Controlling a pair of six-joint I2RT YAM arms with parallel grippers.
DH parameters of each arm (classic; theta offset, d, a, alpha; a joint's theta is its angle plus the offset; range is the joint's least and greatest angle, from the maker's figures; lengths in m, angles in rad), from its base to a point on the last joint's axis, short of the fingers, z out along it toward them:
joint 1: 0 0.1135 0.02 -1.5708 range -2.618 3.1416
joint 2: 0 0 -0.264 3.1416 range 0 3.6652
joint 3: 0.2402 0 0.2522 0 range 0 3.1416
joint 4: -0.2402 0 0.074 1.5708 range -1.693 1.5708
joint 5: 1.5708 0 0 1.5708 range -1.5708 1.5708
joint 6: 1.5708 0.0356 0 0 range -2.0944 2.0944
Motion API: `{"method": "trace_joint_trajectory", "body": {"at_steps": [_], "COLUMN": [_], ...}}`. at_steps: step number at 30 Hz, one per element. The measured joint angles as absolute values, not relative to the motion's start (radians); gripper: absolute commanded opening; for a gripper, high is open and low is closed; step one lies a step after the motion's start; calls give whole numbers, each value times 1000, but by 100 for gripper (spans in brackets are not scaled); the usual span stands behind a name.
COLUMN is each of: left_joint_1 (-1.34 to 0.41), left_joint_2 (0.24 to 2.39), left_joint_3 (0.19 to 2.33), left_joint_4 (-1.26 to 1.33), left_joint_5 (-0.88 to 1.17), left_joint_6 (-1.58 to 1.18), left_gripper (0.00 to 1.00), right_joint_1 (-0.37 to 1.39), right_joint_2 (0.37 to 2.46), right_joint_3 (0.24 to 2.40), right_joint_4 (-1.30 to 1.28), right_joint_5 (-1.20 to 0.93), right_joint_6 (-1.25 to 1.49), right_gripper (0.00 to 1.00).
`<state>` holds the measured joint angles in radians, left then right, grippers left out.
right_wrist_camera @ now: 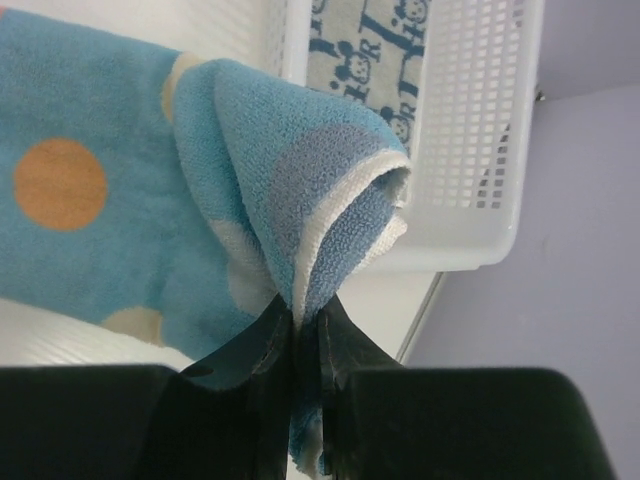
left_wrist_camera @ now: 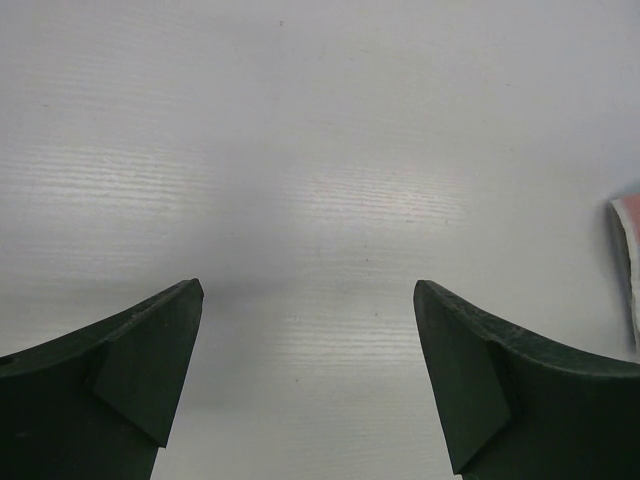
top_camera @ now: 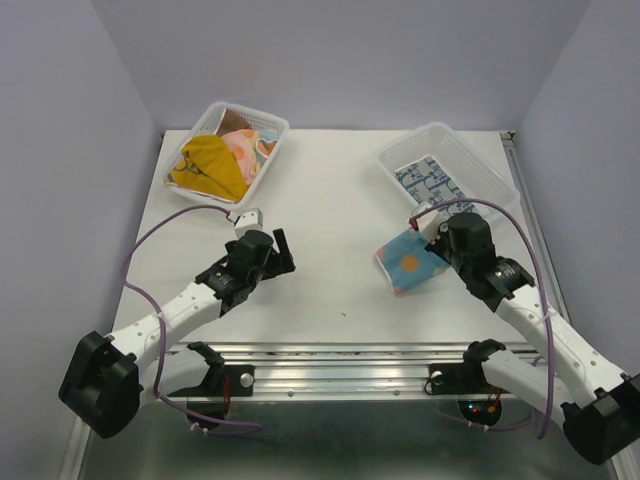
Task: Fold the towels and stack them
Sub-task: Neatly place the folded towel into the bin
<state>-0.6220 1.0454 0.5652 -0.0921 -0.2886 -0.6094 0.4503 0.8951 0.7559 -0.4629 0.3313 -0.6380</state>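
The R gripper point(right_wrist_camera: 305, 325) is pinching the light blue towel point(right_wrist_camera: 100, 200). Its two dark fingers point(right_wrist_camera: 265, 350) are pressed together on a bunched fold of the cloth, w/ a white-edged hem curling over just ahead of the tips. The rest of that towel, w/ orange & pale dots, lies spread on the table point(top_camera: 340, 200) to the left of the claw. Ahead of the R claw & slightly to its right sits a white mesh basket point(right_wrist_camera: 470, 150). Inside it the white towel w/ blue print point(right_wrist_camera: 370, 50) lies flat on the basket floor. The raised fold hangs near that basket's closest wall.

The L gripper point(left_wrist_camera: 310, 290) is spread wide w/ nothing btwn its fingers point(left_wrist_camera: 140, 370); only bare tabletop shows below & ahead of them. At the far right of its wrist view a thin pale-and-reddish edge point(left_wrist_camera: 625, 265) pokes in, prob. cloth, but too little is in frame to be sure.

In the top view a second mesh basket point(top_camera: 275, 125) stands well ahead of the L claw, a bit to its left. It holds the mustard yellow towel point(top_camera: 212, 165), crumpled, w/ the pastel spotted towel point(top_camera: 245, 145) just beside it & a bit of brown cloth point(top_camera: 235, 120) at the back. The two claws are well apart, the blue towel lying btwn them but close to the R one.
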Motion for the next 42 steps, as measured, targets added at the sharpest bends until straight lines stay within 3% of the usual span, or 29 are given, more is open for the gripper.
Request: {"method": "trace_joint_trajectory", "body": {"at_steps": [9,21,28,35,42], "left_joint_1": [-622,-622,-622,-622,-622], "left_joint_2": [1018,993,1009,1040,1071], "left_joint_3": [561,549,549,549,550], "left_joint_4": [-92,-84,-85,-86,-97], "left_joint_5": [-286,-300,-342,-410,-454], "left_joint_6": [-609,-609,-610,-617,-621], "left_gripper": [99,99,99,99,99], "right_joint_1": [426,380,207,-96,-136], "right_joint_2": [752,875,981,1203,1251], "right_joint_3": [799,922,1063,1116,1066], "right_joint_4": [-492,-645,-673,-585,-376], "right_joint_5": [356,339,277,159,-97], "right_joint_6": [-873,-1057,-1219,-1348,-1483], "right_gripper": [1,1,1,1,1]}}
